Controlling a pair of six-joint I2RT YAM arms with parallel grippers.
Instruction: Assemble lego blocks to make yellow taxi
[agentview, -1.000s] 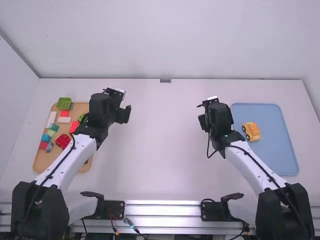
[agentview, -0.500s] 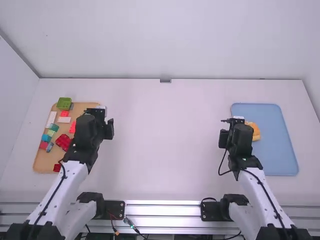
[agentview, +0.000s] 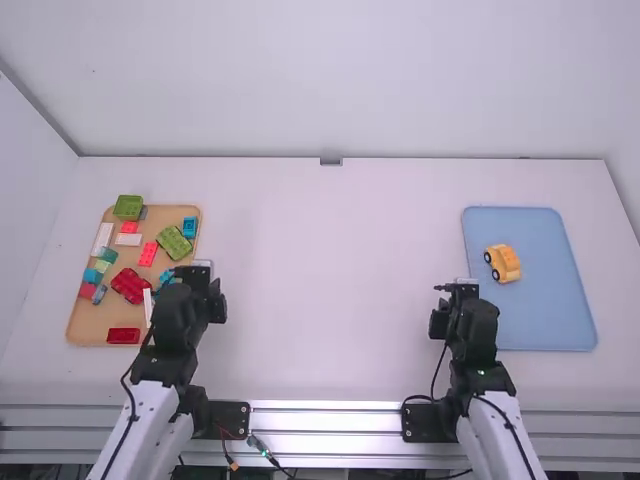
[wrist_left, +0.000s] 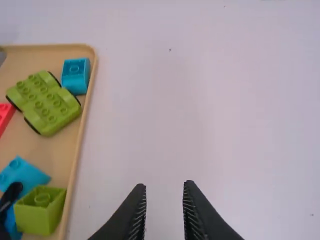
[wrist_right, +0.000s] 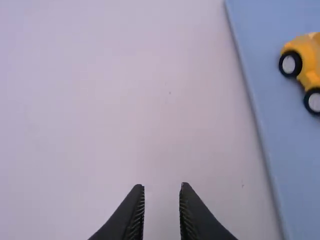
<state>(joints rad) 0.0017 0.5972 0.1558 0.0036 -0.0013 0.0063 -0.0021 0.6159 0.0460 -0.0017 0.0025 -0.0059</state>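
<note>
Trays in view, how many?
2: the tan tray at the high view's left, under the bricks; the blue tray at its right, under the yellow car.

White table (agentview: 330, 290) — pale wall (agentview: 330, 80) behind — small grey fitting (agentview: 331, 161) at far edge

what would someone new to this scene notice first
Probably the yellow toy taxi, a lone bright shape on the blue tray at the right of the table. Next, likely the tan tray at the left, crowded with red, green, blue and white blocks, including a green wheeled base.
</note>
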